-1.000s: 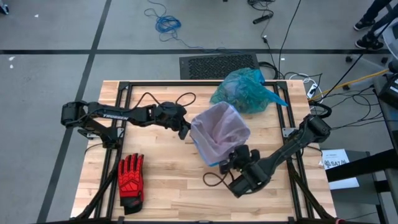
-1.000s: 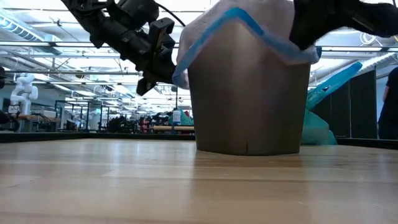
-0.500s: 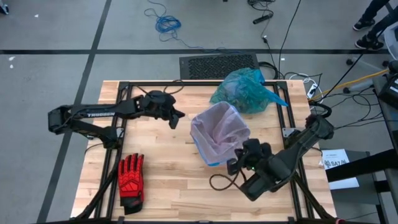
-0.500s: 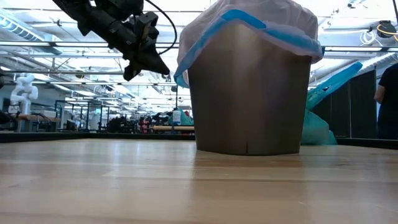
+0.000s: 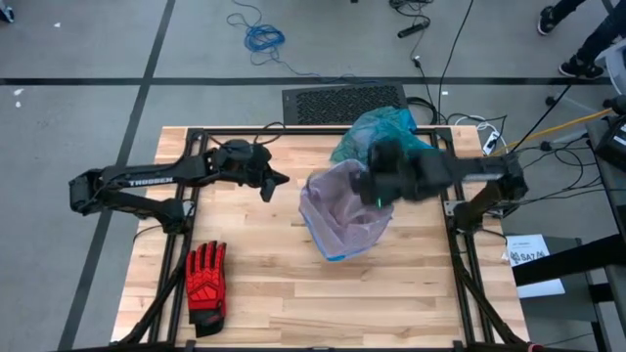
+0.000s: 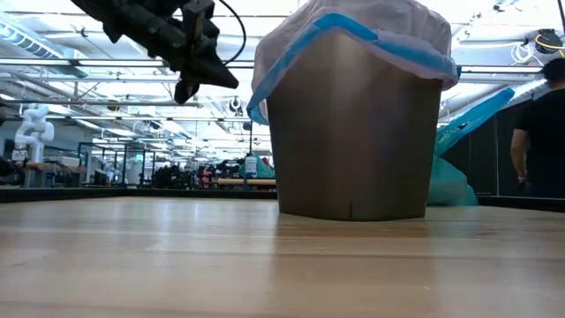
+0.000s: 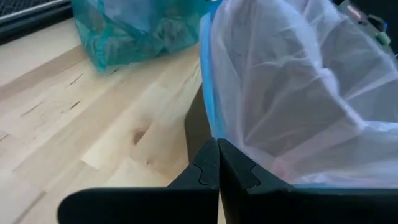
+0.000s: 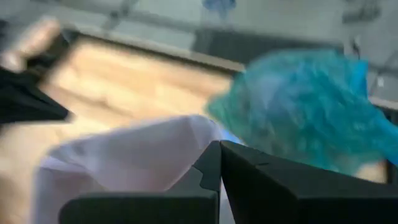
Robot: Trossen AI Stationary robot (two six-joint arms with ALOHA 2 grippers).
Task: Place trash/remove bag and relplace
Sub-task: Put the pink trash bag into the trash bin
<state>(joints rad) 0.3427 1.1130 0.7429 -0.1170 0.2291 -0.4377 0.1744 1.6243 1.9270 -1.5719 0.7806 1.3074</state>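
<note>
The teal-green bag [image 5: 386, 137] lies bulging on the table at its far edge, behind the bin; no trash shows in any view. A grey bin [image 6: 353, 132] stands mid-table, lined with a pale lilac bag [image 5: 344, 207] whose blue rim [image 6: 353, 31] is folded over the bin's edge. My left gripper [image 5: 284, 179] hovers shut to the left of the bin, raised to about rim height [image 6: 231, 81]. My right gripper [image 5: 372, 184] is shut high over the bin's far-right rim, between the bin and the teal bag [image 8: 305, 106].
A red-and-black glove [image 5: 205, 279] lies near the table's front left corner. A black frame [image 5: 293, 130] runs along the table's edges. A person stands in the room beyond the table at the right [image 6: 538, 132]. Bare wood lies in front of the bin.
My right gripper has come away from the bin's near-right rim, risen steeply and swung toward the far edge, over the bin. My left gripper has drawn back from the bin's left rim, up and toward the far left. The lilac liner stays over the bin's edge.
</note>
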